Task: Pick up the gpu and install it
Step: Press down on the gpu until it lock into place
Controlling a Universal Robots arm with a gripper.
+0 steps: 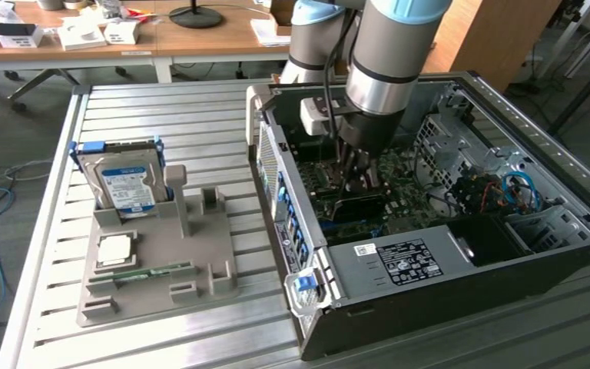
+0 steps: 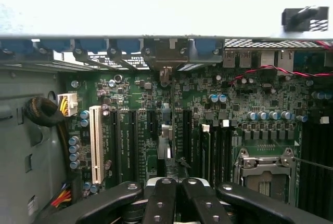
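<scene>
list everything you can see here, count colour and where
computer case: 1, black, open, exterior view's right
motherboard: 1, green, inside the case
expansion slot: 1, white, on the motherboard
power supply: 1, grey with a label, near end of the case
hard drive: 1, silver with blue-white label, upright in the holder
parts holder: 1, grey, exterior view's left
memory stick: 1, green, flat in the holder
table: 1, slatted metal
arm: 1, grey and blue, reaching into the case
gripper: 1, black, shut, above the motherboard

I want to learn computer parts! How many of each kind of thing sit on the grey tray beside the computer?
Hard drive: 1
Silver square chip: 1
Green memory stick: 1
Total: 3
</scene>
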